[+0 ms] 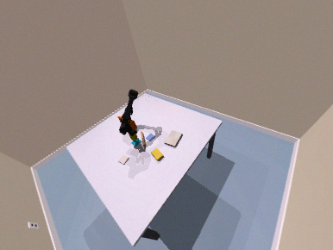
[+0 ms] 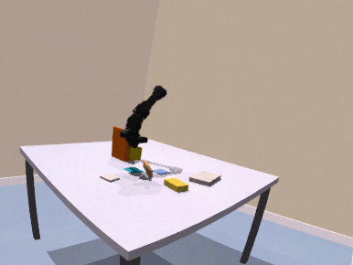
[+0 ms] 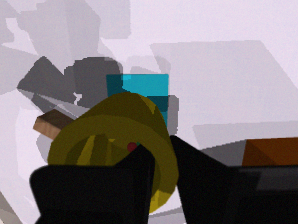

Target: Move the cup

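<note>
Jaws nearly closed, pinching the yellow cup (image 3: 120, 150) by its rim; keep it level and lower slowly onto the teal pad (image 3: 145, 85) near the table's (image 2: 219, 201) middle.

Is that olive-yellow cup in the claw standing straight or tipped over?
Cannot tell for sure. The olive-yellow cup, clamped in the gripper, hangs above the table; the wrist view looks into its mouth, one red marble inside.
</note>
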Robot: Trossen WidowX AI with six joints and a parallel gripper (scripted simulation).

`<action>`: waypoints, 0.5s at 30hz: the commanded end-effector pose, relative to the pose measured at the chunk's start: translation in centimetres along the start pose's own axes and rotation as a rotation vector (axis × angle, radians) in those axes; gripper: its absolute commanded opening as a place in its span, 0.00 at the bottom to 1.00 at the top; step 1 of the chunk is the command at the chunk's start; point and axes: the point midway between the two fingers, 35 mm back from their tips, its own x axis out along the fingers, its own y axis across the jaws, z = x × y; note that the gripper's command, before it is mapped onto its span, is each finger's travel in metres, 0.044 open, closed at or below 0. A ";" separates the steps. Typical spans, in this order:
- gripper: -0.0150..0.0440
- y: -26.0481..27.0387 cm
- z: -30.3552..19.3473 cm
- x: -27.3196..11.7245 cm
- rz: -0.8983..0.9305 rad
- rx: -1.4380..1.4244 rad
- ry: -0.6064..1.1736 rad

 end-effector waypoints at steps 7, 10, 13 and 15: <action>0.25 -0.1 0.1 1.5 -0.008 -0.006 0.001; 0.25 -0.1 0.1 2.0 -0.008 -0.006 0.001; 0.25 -0.1 0.2 2.5 -0.008 -0.006 0.001; 0.25 -0.1 0.2 2.8 -0.008 -0.006 0.001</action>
